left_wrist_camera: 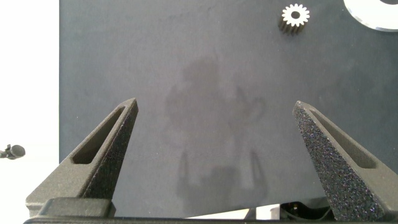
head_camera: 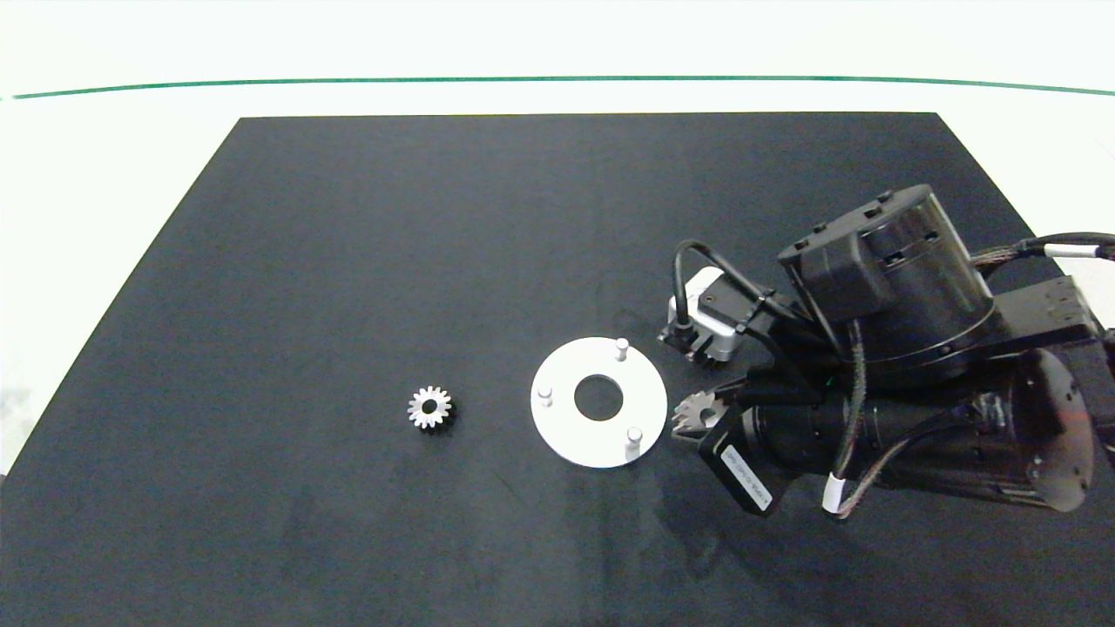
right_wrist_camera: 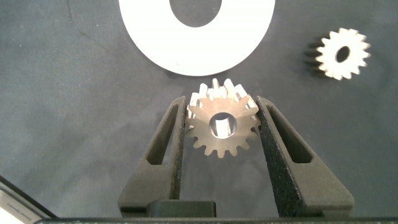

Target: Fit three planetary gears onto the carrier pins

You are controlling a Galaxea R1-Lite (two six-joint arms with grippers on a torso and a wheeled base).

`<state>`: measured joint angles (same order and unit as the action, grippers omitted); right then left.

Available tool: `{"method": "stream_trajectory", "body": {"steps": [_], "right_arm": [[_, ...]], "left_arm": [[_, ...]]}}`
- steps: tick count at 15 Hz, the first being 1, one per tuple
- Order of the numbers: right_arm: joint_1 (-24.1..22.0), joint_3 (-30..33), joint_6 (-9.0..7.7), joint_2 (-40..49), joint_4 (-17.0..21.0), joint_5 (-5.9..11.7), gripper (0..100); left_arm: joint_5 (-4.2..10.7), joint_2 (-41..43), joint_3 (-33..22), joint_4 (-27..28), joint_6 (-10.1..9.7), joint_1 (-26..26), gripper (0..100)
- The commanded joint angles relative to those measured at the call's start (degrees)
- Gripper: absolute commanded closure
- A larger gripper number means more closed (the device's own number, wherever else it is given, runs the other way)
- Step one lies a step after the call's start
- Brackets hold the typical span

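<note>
From above, the right gripper (head_camera: 697, 416) is pinching a small silver-grey metal spur gear (head_camera: 698, 409) at three o'clock of the flat white ring-shaped disc (head_camera: 599, 401); its three whitish pins (head_camera: 622, 347) are standing bare. A second gear (head_camera: 429, 407) is lying at nine o'clock. The left gripper (left_wrist_camera: 214, 134) is hanging spread wide over the black mat (left_wrist_camera: 205, 93). The right wrist view is showing the fingers (right_wrist_camera: 177, 127) clamping the gear's teeth.

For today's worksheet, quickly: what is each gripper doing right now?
Left gripper: open, empty.
Right gripper: shut on a planetary gear.
</note>
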<state>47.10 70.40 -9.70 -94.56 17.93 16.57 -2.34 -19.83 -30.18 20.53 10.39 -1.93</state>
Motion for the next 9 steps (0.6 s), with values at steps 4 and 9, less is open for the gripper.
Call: {"method": "stream_trajectory", "body": {"steps": [4, 9], "right_arm": [[1.94, 4.13, -0.14, -5.98, 0.09, 0.31, 96], [2.29, 4.92, -0.05, -7.48, 1.23, 0.66, 96]], "left_arm": [[-0.03, -0.12, -0.23, 0.13, 0.07, -0.01, 0], [-0.03, -0.2, -0.23, 0.13, 0.07, -0.01, 0]]}}
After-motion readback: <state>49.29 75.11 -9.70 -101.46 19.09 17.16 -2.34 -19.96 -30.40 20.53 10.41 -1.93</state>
